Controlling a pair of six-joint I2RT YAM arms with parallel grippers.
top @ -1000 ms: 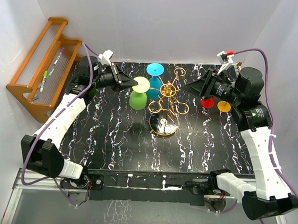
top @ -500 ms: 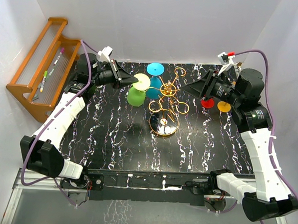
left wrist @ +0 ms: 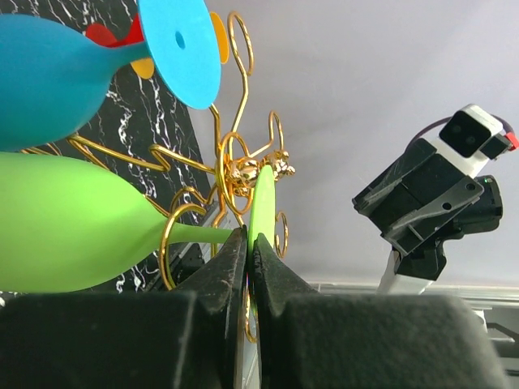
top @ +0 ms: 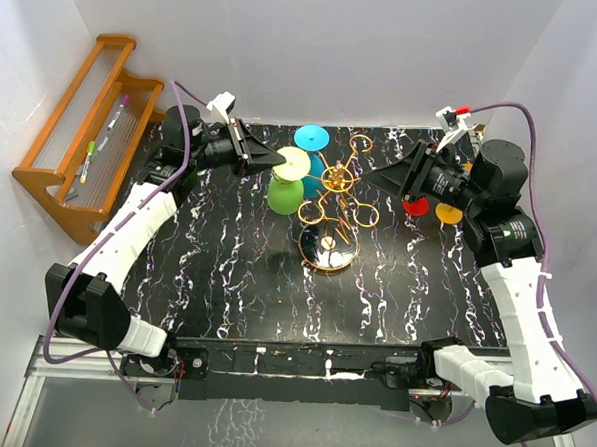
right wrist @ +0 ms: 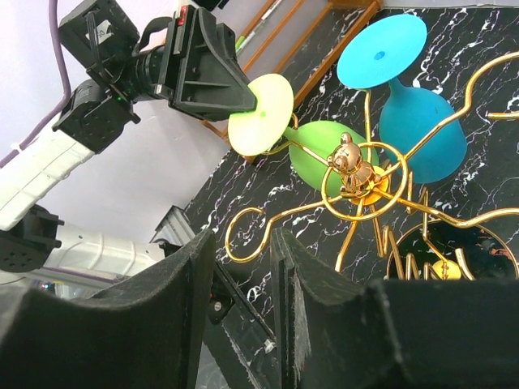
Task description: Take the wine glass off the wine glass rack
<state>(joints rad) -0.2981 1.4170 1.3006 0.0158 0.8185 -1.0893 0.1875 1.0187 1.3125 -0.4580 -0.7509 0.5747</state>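
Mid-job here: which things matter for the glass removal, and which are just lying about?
In the job: left gripper, shut on the green wine glass; gold rack; blue glass on it.
Lying about: red glass; orange glass; wooden shelf with pens.

Gold wire wine glass rack [right wrist: 357, 174] on a black marbled table [right wrist: 486, 49], with a green wine glass [right wrist: 324, 158] and a blue wine glass [right wrist: 422, 130] hung by their stems in its loops. The left gripper [right wrist: 247, 101] is closed on the rim of the green wine glass's pale foot, and a wooden shelf [right wrist: 324, 57] stands behind. Foreground: right gripper [right wrist: 243, 243] — fingers apart, nothing between them.
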